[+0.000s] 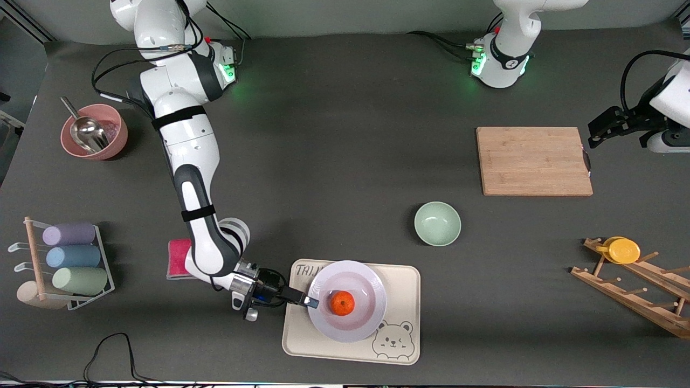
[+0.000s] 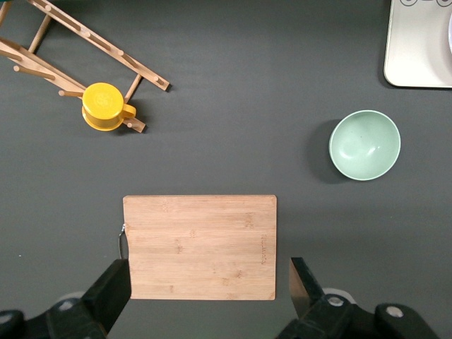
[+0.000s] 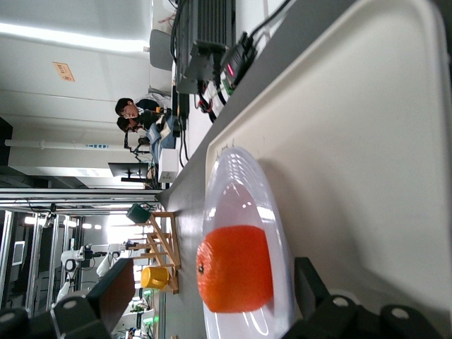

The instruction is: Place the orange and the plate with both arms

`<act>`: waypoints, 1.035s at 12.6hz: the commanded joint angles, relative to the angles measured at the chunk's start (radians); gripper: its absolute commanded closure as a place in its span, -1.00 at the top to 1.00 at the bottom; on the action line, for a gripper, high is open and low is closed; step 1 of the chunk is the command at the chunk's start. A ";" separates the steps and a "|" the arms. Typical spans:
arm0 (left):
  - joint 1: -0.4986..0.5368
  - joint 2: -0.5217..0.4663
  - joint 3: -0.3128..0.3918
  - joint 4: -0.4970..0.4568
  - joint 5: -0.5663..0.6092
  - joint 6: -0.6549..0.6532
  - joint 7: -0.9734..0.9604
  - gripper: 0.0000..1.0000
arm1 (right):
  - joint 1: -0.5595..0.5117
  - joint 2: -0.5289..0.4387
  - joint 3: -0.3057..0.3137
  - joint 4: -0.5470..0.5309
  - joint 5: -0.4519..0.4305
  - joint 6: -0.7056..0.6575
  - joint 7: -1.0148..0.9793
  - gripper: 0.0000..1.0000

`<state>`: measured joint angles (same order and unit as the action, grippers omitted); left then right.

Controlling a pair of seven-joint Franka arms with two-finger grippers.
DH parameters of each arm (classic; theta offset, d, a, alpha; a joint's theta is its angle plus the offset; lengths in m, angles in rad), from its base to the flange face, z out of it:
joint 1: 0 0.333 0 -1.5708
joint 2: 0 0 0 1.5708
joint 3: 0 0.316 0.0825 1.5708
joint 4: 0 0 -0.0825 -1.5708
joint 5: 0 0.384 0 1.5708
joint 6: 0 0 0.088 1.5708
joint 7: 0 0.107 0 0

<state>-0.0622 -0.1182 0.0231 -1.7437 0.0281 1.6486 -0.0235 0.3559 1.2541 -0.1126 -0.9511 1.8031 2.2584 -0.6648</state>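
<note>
The orange (image 1: 342,303) lies in the middle of the white plate (image 1: 372,285), which rests on the cream bear-printed tray (image 1: 401,285). My right gripper (image 1: 310,302) is low at the plate's rim, on the side toward the right arm's end, and open. In the right wrist view the plate's rim (image 3: 233,176) and the orange (image 3: 235,268) lie between the spread fingers of the right gripper (image 3: 215,272), which touch neither. My left gripper (image 1: 597,132) is open and empty, up in the air over the wooden cutting board's (image 2: 200,247) edge.
A mint-green bowl (image 1: 437,223) stands between tray and cutting board (image 1: 533,160). A wooden rack with a yellow cup (image 1: 622,250) is at the left arm's end. A pink bowl with a scoop (image 1: 94,132), a cup rack (image 1: 70,258) and a pink cloth (image 1: 178,258) are at the right arm's end.
</note>
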 commanded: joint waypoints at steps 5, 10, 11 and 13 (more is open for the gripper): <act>0.005 -0.006 0.012 0.001 -0.005 -0.010 -0.012 1.00 | -0.032 -0.142 -0.051 -0.055 -0.391 0.007 0.084 1.00; 0.001 -0.006 0.008 0.003 -0.004 -0.026 -0.013 1.00 | -0.002 -0.393 -0.077 -0.358 -0.810 0.004 0.195 1.00; 0.004 -0.006 0.011 0.003 -0.004 -0.024 -0.012 1.00 | 0.026 -0.454 -0.100 -0.426 -0.885 0.004 0.220 1.00; 0.002 -0.005 0.011 0.003 -0.002 -0.012 -0.006 1.00 | 0.096 -0.575 -0.163 -0.552 -1.055 0.003 0.289 1.00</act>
<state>-0.0603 -0.1182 0.0343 -1.7445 0.0273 1.6413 -0.0240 0.3751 0.8570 -0.2190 -1.2907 0.8758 2.2555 -0.4442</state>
